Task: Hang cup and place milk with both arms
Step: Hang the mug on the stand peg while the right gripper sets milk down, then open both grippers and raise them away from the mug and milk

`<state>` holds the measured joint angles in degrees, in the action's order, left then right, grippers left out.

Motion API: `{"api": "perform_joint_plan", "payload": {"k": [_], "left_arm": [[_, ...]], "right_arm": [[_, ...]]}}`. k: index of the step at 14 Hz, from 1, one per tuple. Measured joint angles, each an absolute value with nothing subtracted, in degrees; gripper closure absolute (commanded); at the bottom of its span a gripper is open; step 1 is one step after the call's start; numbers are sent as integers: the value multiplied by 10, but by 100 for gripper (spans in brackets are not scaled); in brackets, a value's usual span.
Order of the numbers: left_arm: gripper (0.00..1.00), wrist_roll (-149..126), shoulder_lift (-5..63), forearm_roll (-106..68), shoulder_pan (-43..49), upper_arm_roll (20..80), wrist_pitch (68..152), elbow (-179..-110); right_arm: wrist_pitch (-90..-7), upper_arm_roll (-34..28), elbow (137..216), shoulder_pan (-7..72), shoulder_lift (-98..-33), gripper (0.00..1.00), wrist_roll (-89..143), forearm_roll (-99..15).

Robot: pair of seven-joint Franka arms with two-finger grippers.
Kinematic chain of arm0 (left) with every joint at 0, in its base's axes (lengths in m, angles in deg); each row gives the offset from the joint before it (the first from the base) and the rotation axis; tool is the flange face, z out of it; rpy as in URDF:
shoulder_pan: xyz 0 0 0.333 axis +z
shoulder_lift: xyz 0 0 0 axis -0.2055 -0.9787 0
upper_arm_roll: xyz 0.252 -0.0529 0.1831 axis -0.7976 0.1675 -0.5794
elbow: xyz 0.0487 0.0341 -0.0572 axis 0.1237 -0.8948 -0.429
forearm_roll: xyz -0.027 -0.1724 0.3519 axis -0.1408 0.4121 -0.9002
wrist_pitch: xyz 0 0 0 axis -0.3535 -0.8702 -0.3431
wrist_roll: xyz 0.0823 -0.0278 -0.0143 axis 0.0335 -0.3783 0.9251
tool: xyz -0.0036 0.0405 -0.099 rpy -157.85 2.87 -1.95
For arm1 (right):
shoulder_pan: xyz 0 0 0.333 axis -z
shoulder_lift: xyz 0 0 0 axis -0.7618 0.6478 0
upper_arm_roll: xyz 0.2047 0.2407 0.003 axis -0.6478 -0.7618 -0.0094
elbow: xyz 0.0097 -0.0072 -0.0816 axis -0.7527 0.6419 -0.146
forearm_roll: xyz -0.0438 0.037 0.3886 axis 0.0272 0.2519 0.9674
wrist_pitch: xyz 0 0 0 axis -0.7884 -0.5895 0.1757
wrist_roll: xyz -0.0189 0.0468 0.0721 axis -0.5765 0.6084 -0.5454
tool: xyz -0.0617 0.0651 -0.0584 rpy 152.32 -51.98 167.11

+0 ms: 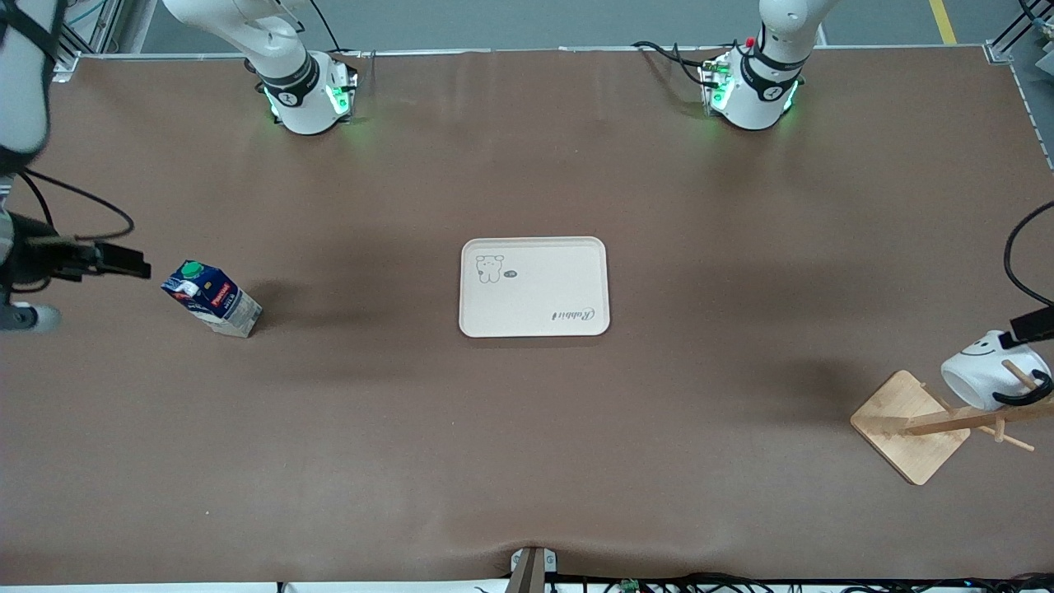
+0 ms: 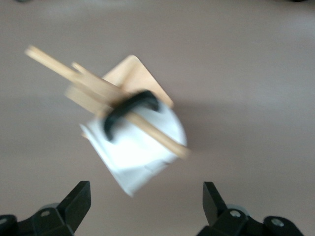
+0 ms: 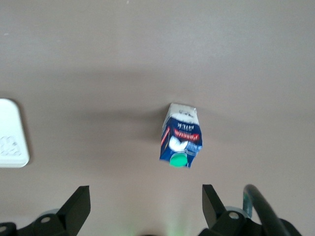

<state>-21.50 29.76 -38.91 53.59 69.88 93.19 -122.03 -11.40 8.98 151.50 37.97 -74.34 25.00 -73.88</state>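
The wooden rack (image 1: pixel 914 424) stands nearest the front camera, at the left arm's end of the desk (image 1: pixel 527 428), its square base flat and its pegs sticking out from the post. The cup (image 1: pixel 984 375) hangs on one peg by its black handle (image 1: pixel 1025 394), tipped on its side, smiley face up. In the left wrist view the peg runs through the handle (image 2: pixel 129 110) and the cup (image 2: pixel 140 150) hangs below it, over the rack's base (image 2: pixel 135 78).

The left claw (image 2: pixel 146 206) is over the cup, fingers spread wide, with nothing between them and not touching the cup. In the front view only a black tip (image 1: pixel 1036 323) shows at the frame's edge, just above the cup.

Farther up, mid-desk, the white tray (image 1: pixel 533 287) lies flat with a small bear drawing and some small lettering on it.

Toward the right arm's end stands the milk (image 1: pixel 212 298), upright on the desk, green cap on top, well apart from the tray. The right claw (image 3: pixel 146 206) hovers over the desk beside the milk (image 3: pixel 180 140), fingers wide open and empty. In the front view it (image 1: pixel 123 259) shows black, just beside the carton.
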Motion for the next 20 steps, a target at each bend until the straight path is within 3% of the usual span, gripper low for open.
{"api": "perform_joint_plan", "payload": {"k": [5, 9, 16, 18, 20], "left_arm": [[0, -91, 373, -389, 528, 762, 834, -1221], [0, -44, 406, -389, 527, 802, 802, -1225], [0, -48, 431, -389, 525, 815, 801, -1224], [0, -49, 459, -389, 487, 791, 790, -1223], [0, -49, 487, -389, 398, 713, 754, -1224]], "right_arm": [[-101, -24, 1521, 470, -797, 0, 261, -739], [-95, -33, 1522, 481, -804, 0, 262, -739], [-92, -37, 1523, 495, -809, 0, 261, -743], [-87, -51, 1523, 507, -813, 0, 261, -746], [-86, -65, 1524, 519, -814, 0, 261, -747]]}}
